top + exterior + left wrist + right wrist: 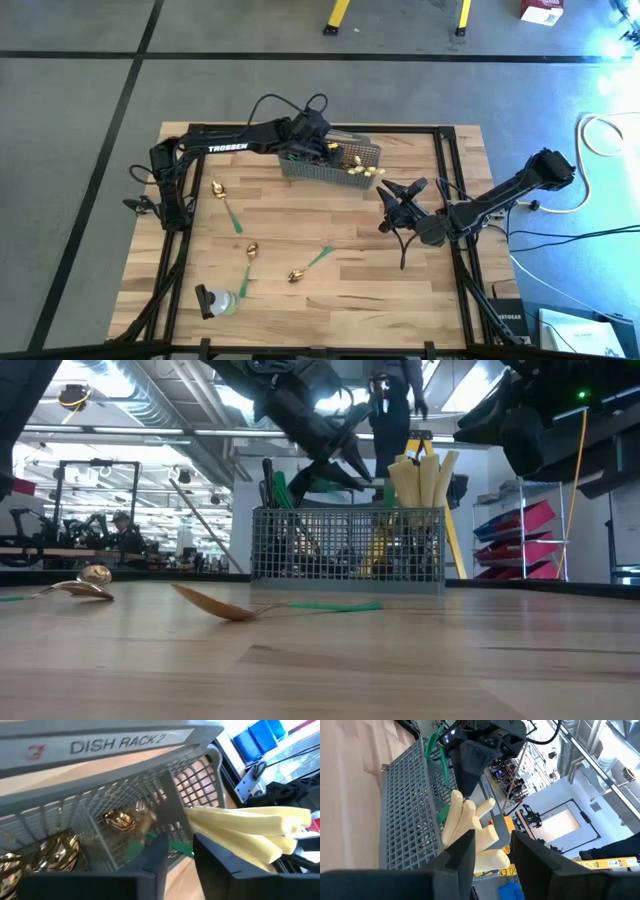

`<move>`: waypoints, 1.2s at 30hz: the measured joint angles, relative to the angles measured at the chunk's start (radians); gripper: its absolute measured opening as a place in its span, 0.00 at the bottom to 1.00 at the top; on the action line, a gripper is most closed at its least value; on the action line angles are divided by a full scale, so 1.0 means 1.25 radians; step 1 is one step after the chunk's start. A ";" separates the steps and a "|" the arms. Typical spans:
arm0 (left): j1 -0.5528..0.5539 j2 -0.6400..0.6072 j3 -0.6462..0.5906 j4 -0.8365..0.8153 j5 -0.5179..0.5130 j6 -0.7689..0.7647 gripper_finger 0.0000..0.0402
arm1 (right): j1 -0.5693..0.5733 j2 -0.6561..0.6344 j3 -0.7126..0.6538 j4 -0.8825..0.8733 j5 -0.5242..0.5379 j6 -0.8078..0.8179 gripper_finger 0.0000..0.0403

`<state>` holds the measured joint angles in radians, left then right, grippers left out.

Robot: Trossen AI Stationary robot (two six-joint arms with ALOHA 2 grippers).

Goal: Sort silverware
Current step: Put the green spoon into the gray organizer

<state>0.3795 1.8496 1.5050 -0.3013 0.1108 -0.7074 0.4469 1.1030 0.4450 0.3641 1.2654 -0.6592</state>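
Observation:
A grey mesh basket (330,162) stands at the table's far edge. Cream knife handles (240,825) stick up from its right end, and dark forks (268,485) from its left end. My left gripper (180,849) hangs open just over the basket's rim. Below it, a gold spoon (120,820) lies inside a compartment, its green handle (175,846) slanting up past one finger. Three more gold spoons with green handles (225,200) (248,260) (308,266) lie flat on the wood. My right gripper (395,200) waits open to the right of the basket, level and holding nothing. My left gripper stands over the spoon's green handle (172,845), which passes right by the tip of one finger (160,855). I cannot tell whether that finger touches it. The spoon's bowl rests down inside the basket's compartment.
A dark-capped pale object (215,300) lies near the front left corner. Black frame rails (455,215) run along the table's edges. The middle of the wooden top, between the spoons and my right arm, holds nothing.

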 joint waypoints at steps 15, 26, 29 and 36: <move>-0.036 -0.164 -0.003 0.003 -0.043 0.234 0.30 | 0.008 0.000 0.000 -0.013 -0.181 0.107 0.27; -0.324 -0.463 -0.299 0.100 -0.333 0.297 0.30 | -0.057 0.209 0.017 0.100 -0.713 0.336 0.27; -0.416 -0.504 -0.435 0.194 -0.412 0.296 0.30 | -0.071 0.331 0.076 0.136 -0.789 0.355 0.27; -0.607 -0.500 -0.686 0.466 -0.582 0.364 0.30 | -0.071 0.612 0.321 0.082 -0.908 0.335 0.27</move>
<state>-0.3793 1.2243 0.6479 0.2816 -0.6171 -0.2526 0.3585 1.8685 0.8462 0.4667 0.1299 -0.2408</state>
